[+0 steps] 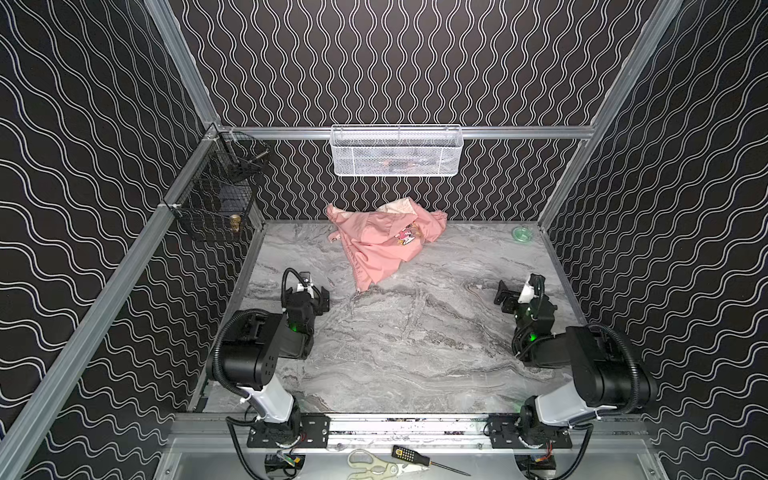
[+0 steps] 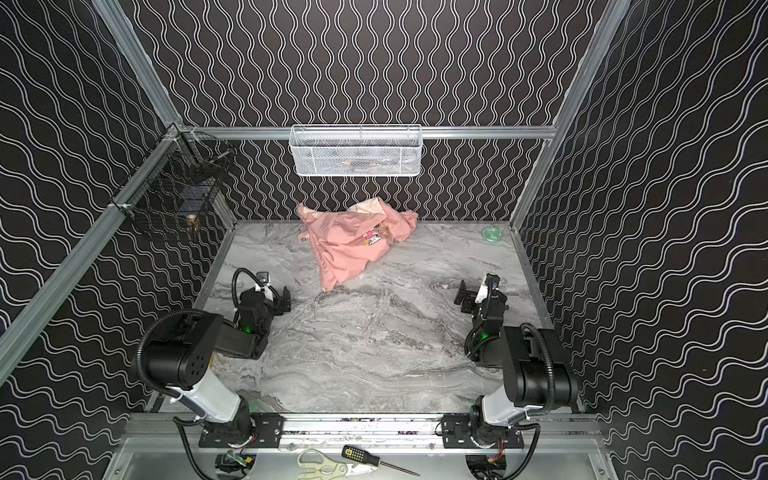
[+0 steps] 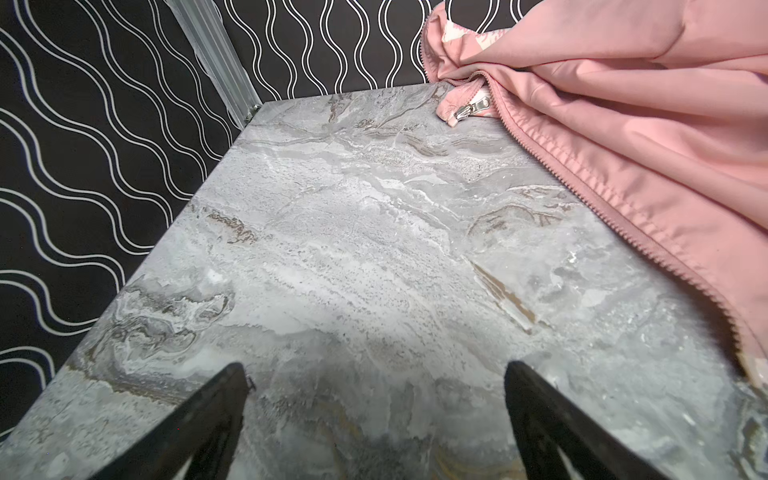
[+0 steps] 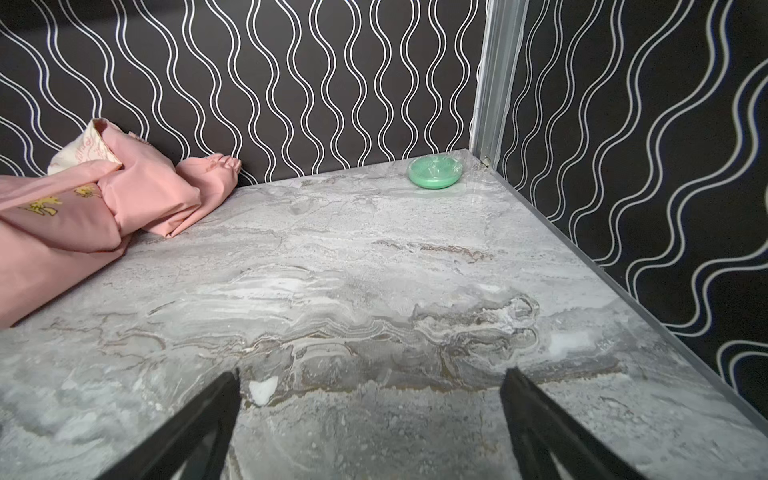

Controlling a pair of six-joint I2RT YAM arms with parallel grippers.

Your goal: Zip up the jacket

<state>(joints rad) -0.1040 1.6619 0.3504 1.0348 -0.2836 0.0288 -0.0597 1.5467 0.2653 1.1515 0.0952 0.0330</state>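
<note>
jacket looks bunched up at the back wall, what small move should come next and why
Probably reach the left hand forward to the open zipper edge of the jacket and draw it flat. The jacket lies crumpled and unzipped, its slider on a folded corner; both the left hand and the right hand are open and empty, and the left is nearer that edge.

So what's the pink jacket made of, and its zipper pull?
The jacket looks like thin, smooth cloth with a soft sheen; it lies in creases and folds. Its zipper pull looks like shiny silver metal, though coated plastic is possible.
</note>
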